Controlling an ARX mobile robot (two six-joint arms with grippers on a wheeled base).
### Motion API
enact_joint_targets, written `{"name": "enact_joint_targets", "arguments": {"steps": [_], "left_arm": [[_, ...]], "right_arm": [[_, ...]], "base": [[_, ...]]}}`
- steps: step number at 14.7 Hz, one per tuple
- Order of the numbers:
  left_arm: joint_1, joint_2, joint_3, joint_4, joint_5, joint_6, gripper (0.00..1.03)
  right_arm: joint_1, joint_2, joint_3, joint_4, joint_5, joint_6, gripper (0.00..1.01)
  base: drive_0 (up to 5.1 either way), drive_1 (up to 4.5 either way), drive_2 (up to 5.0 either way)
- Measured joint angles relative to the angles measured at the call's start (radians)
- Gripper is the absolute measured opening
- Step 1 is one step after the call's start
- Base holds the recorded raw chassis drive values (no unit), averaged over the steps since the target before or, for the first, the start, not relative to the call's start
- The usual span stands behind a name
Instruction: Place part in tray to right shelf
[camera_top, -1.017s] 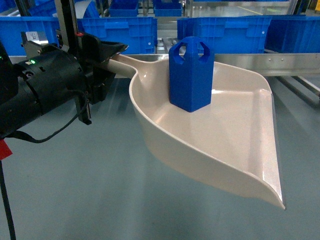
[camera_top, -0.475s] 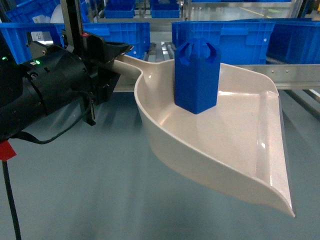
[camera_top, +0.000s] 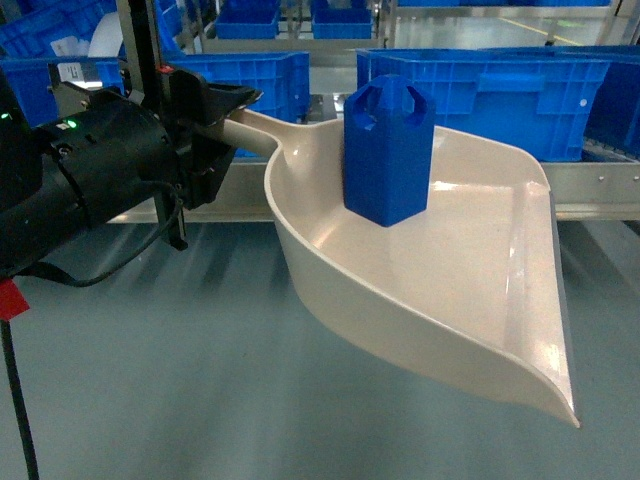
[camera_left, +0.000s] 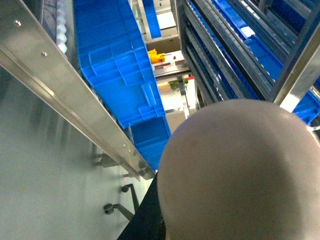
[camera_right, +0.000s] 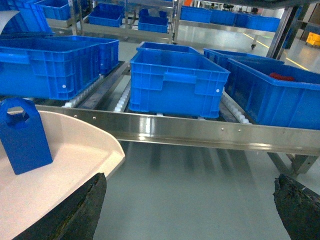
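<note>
While the right shelf (camera_top: 590, 195) fills the 12 o'clock band of the head view, its flat steel front rail runs level from 9 to 3 o'clock, with white roller tracks and big blue crates (camera_top: 480, 95) behind it. In the right wrist view the same rail crosses the middle, and three crates (camera_right: 175, 80) sit on the rollers beyond it.

In front of the shelf the tray (camera_top: 480, 270) is held in the air above the grey floor (camera_top: 150, 380). Its long axis lies from 10 o'clock, where the straight handle sits, to 4 o'clock, where the flat front lip points.

The left gripper (camera_top: 205, 125), at 9 o'clock, has its jaws clamped on the handle's end. In the left wrist view a rounded beige tray surface (camera_left: 235, 170) blocks the lower right.

The part (camera_top: 388, 150) stands upright in the tray's back, near the handle root, long axis vertical, its pierced top pointing to 12 o'clock.

The right gripper (camera_right: 190, 210) shows only two dark fingertips (camera_right: 75, 212), spread wide at the bottom corners, holding nothing.
</note>
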Motion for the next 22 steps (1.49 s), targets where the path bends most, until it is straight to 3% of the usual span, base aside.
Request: {"name": "enact_joint_targets", "arguments": {"steps": [17,22], "left_arm": [[0.002,0.000,0.000,0.001,-0.002,-0.001,0.14],[0.002,0.000,0.002,0.000,-0.003,-0.001,0.14]], "right_arm": [[0.000,0.000,0.000,0.000,0.000,0.000,0.98],[0.000,0.006,0.000,0.000,0.000,0.000,0.98]], "base": [[0.0,3.99,-4.0],[0.0,0.00,0.0]]}}
